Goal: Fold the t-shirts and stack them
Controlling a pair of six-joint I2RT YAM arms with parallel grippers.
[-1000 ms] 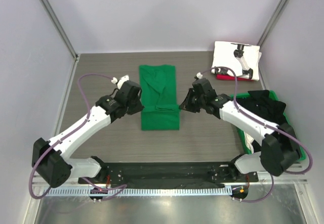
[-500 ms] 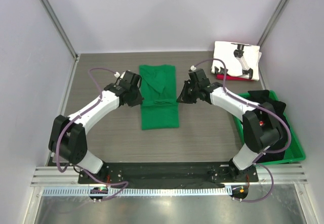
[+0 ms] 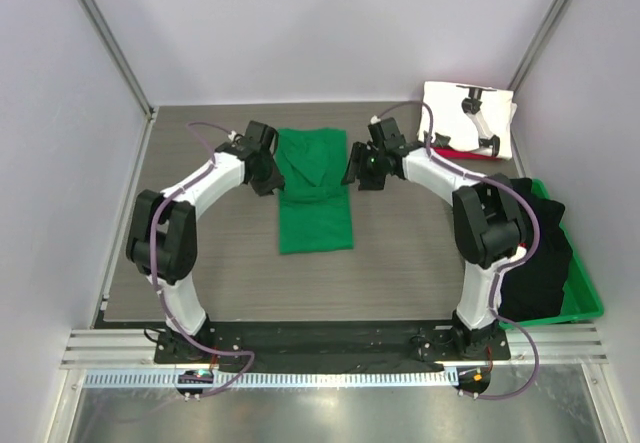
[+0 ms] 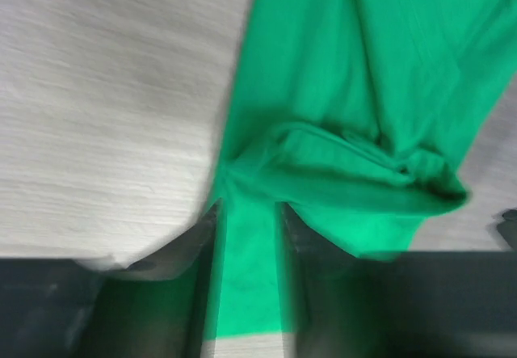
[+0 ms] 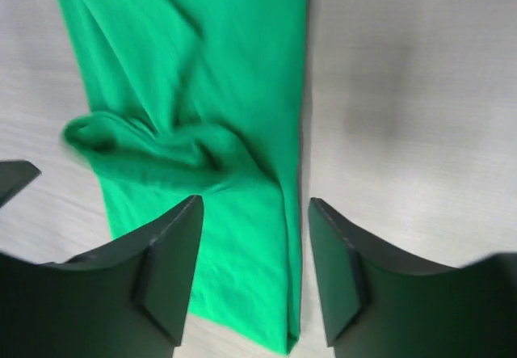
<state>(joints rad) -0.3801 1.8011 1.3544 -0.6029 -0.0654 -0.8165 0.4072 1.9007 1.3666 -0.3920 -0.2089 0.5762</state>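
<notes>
Top external alone, white tee (image 3: 445, 108), green bin (image 3: 586, 293)

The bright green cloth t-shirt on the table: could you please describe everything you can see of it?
The bright green cloth t-shirt is plain, soft and unprinted, folded into a long narrow strip lying flat on the grey wood-grain table between the arms. A rumpled ridge crosses it about mid-length; the rest is fairly smooth. The left gripper straddles its left edge and the right gripper its right edge, both near that ridge with jaws apart. Whether they touch the cloth is unclear.
</notes>
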